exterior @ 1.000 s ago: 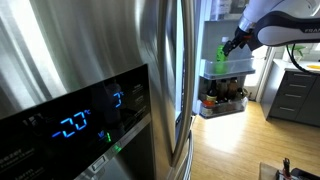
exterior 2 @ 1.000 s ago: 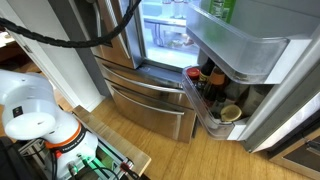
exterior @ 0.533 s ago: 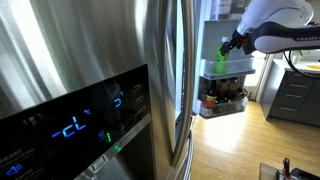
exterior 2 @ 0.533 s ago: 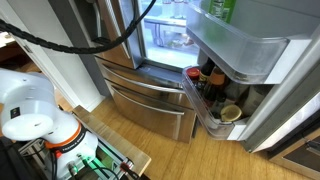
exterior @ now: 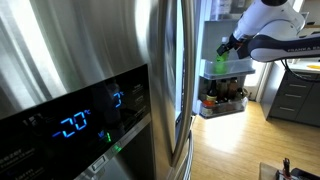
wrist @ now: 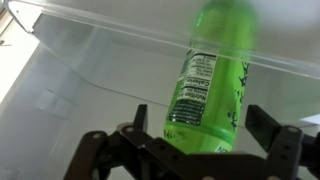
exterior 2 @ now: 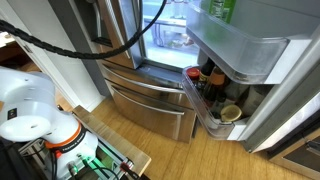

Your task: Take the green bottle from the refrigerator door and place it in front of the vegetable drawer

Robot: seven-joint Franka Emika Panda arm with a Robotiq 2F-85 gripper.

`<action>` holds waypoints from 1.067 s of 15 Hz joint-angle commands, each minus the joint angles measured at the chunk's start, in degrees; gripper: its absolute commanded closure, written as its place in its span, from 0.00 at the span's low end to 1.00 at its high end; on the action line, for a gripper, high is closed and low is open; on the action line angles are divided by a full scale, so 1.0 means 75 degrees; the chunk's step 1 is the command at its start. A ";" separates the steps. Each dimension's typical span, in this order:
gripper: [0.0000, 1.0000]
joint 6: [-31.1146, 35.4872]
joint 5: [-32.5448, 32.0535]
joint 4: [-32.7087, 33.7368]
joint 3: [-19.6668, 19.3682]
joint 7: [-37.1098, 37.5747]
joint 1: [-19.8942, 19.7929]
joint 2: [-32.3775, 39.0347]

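While the refrigerator door point(exterior: 248, 75) stands open behind the stainless steel door point(exterior: 70, 60) with the blue display point(exterior: 75, 122), the green bottle point(exterior: 220, 62) stands upright in an upper shelf rack of the refrigerator door in an exterior view. The gripper point(exterior: 228, 47) is at the upper part of the bottle, on the end of the white arm point(exterior: 268, 20). From this distance I cannot tell whether it touches the bottle. Dark jars point(exterior: 222, 100) stand in a lower rack of the same door, below the bottle.

In an exterior view from above, only the lower part of the green bottle point(exterior 2: 222, 9) shows, at the top edge, inside the pale shelf rack point(exterior 2: 240, 45) of the refrigerator door point(exterior 2: 262, 92). The gripper is out of this picture. The dark jars point(exterior 2: 205, 85) are in the rack below, near the bottom of the door.

In the wrist view the green bottle point(wrist: 210, 85) with its white label is between the two fingers point(wrist: 92, 148) of the gripper point(wrist: 190, 140). The gripper is wide, and a gap shows between each finger and the bottle. The clear rail point(wrist: 110, 45) of the door rack runs across beside the bottle.
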 commanded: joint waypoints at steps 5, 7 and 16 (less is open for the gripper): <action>0.04 0.0746 -0.0916 -0.0132 0.0122 0.0944 -0.0273 0.0273; 0.29 0.0760 -0.0999 -0.0135 0.0111 0.0994 -0.0222 0.0309; 0.51 0.0695 -0.2243 -0.0077 0.0262 0.0788 -0.0156 0.0191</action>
